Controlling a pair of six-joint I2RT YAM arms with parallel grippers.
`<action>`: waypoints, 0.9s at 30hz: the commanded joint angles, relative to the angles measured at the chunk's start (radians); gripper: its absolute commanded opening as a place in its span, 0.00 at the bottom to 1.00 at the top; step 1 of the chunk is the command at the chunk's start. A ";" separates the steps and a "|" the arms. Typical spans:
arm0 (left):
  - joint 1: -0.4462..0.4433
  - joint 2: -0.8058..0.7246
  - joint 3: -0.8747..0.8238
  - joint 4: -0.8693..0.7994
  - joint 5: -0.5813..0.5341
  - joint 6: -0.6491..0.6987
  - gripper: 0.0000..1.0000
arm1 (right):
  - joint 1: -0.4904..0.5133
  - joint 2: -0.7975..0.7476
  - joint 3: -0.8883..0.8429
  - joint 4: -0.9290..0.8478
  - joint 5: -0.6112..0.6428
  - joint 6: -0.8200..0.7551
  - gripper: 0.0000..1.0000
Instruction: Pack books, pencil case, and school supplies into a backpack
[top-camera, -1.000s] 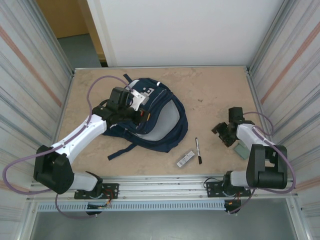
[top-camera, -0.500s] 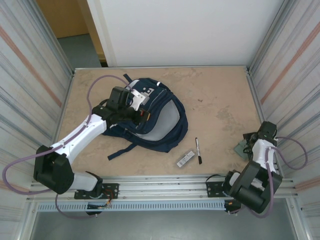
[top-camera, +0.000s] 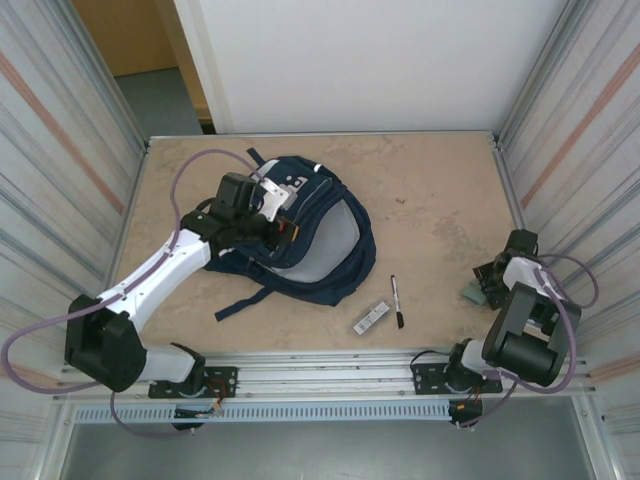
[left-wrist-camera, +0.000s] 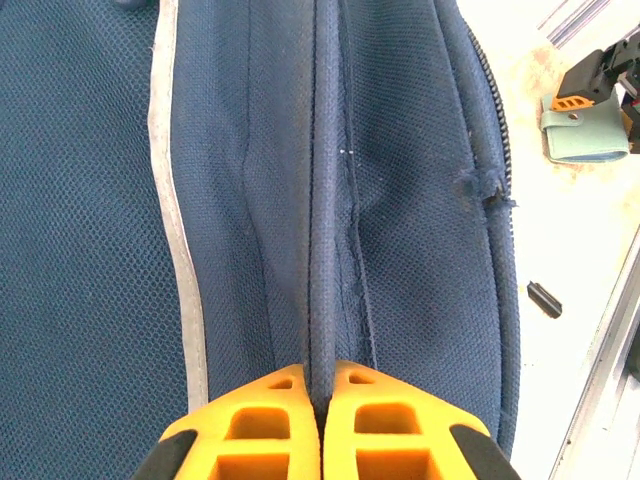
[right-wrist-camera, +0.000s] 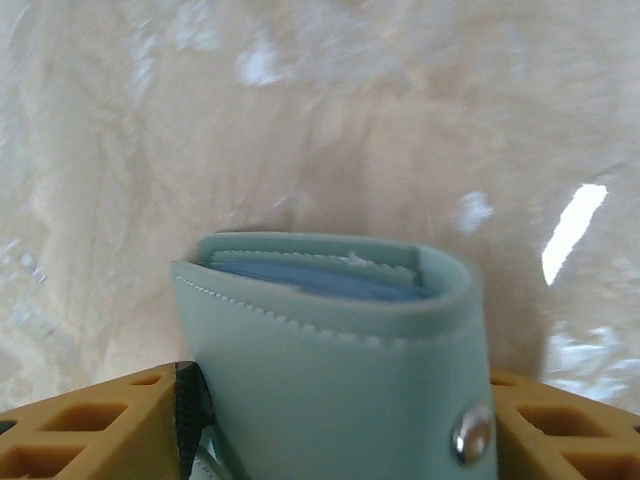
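Note:
The navy backpack (top-camera: 318, 238) lies left of centre on the table. My left gripper (top-camera: 272, 216) is on its upper part, shut on a raised ridge of the blue fabric (left-wrist-camera: 322, 250) that runs between its orange fingertips (left-wrist-camera: 270, 420). The pale grey-blue pencil case (top-camera: 472, 292) lies by the right wall. My right gripper (top-camera: 492, 282) is down on it, with an orange finger against each side of the pouch (right-wrist-camera: 330, 350). The black pen (top-camera: 396, 300) and the white-and-black bar (top-camera: 371, 318) lie near the front edge. The books are hidden.
Metal walls stand close on both sides, the right one (top-camera: 560, 150) just beyond the pencil case. The backpack's dark strap (top-camera: 245, 298) trails toward the front rail (top-camera: 320, 365). Bare tabletop (top-camera: 440, 190) lies between the backpack and the right arm.
My right arm swung out to the right wall and came down over the pencil case, and its jaws have closed in on the pouch. The left gripper keeps its hold.

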 joint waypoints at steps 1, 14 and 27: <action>-0.006 -0.056 -0.007 0.000 0.018 0.031 0.00 | 0.127 0.036 -0.004 0.002 -0.139 -0.030 0.57; -0.006 -0.062 -0.019 0.059 0.024 -0.023 0.00 | 0.484 -0.093 0.019 -0.058 -0.066 -0.048 0.60; -0.007 -0.068 -0.036 0.061 0.024 -0.029 0.00 | 0.511 0.022 0.179 -0.189 -0.139 -0.234 0.97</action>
